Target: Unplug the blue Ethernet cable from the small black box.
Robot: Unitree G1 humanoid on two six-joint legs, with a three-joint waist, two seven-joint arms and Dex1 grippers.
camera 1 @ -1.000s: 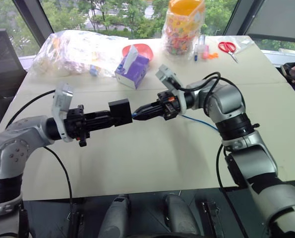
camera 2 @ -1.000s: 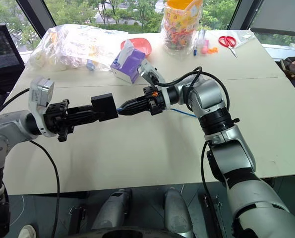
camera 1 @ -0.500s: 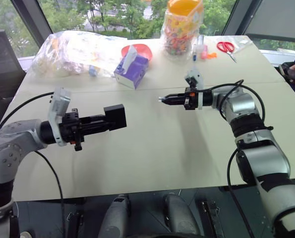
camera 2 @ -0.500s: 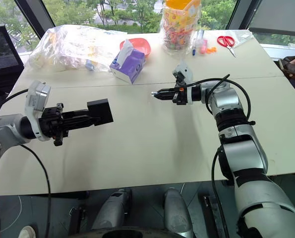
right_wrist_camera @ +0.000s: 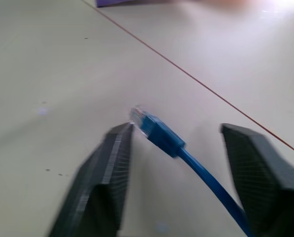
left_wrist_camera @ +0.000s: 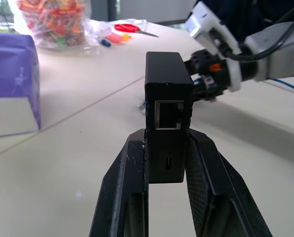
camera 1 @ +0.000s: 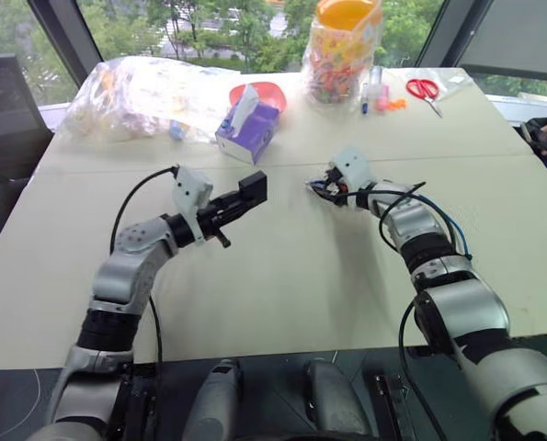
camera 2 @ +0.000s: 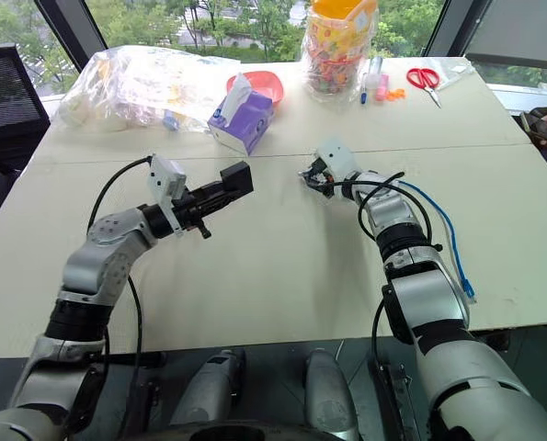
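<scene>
Blue cable (right_wrist_camera: 166, 139), black box (left_wrist_camera: 167, 95)

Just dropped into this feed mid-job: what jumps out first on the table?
The left gripper holds the small matte black plastic box above the table's middle, its port empty and facing outward. To the right, the right gripper has its fingers open on either side of the clear plug of the thin bright blue Ethernet cable, which trails back along the beige table.
</scene>
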